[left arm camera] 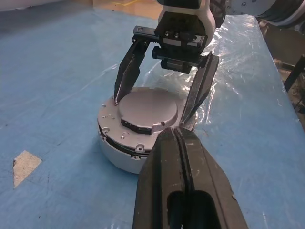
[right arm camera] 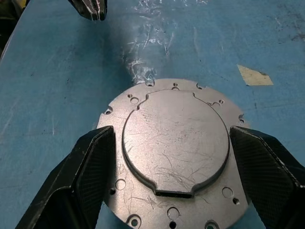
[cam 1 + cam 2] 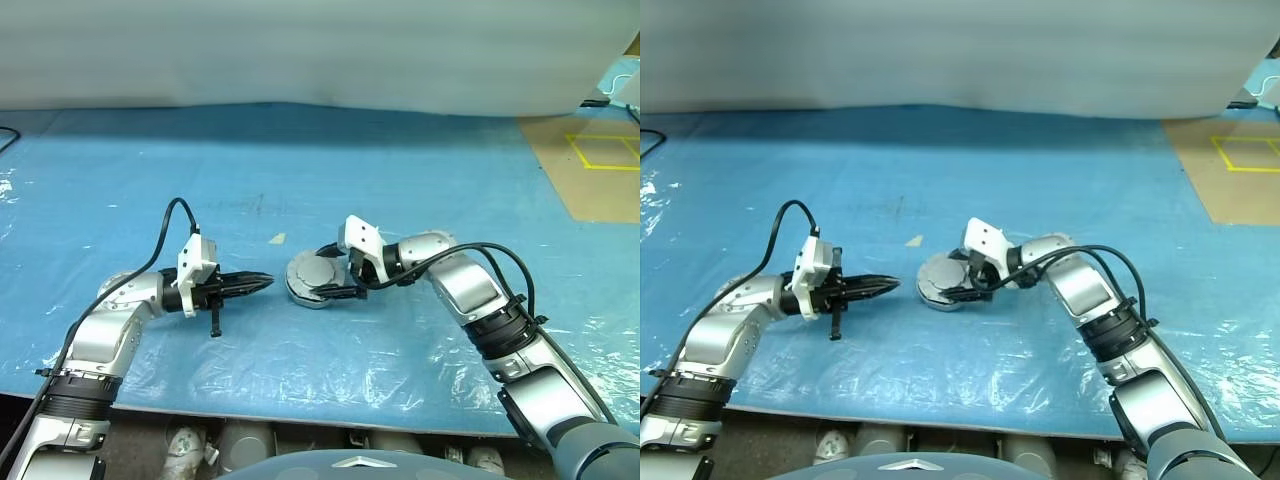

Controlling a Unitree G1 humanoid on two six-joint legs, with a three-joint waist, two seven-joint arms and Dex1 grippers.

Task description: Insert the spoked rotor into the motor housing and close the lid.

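The gray motor housing (image 3: pixel 305 293) stands on the blue sheet at the centre, with the lid (image 1: pixel 147 109) lying on top of it. A dark seam shows under the lid's rim on one side. My right gripper (image 2: pixel 170 131) is open and comes down from the right, one finger on each side of the lid's raised circle. I cannot tell whether its tips touch the lid. My left gripper (image 3: pixel 262 282) is shut and empty. It points level at the housing from the left, a short gap away. The spoked rotor is out of view.
A small beige scrap of tape (image 3: pixel 277 239) lies just behind and left of the housing. Wrinkled clear film (image 3: pixel 300 370) covers the blue sheet near the table's front edge. Brown floor with yellow tape (image 3: pixel 600 150) lies at the far right.
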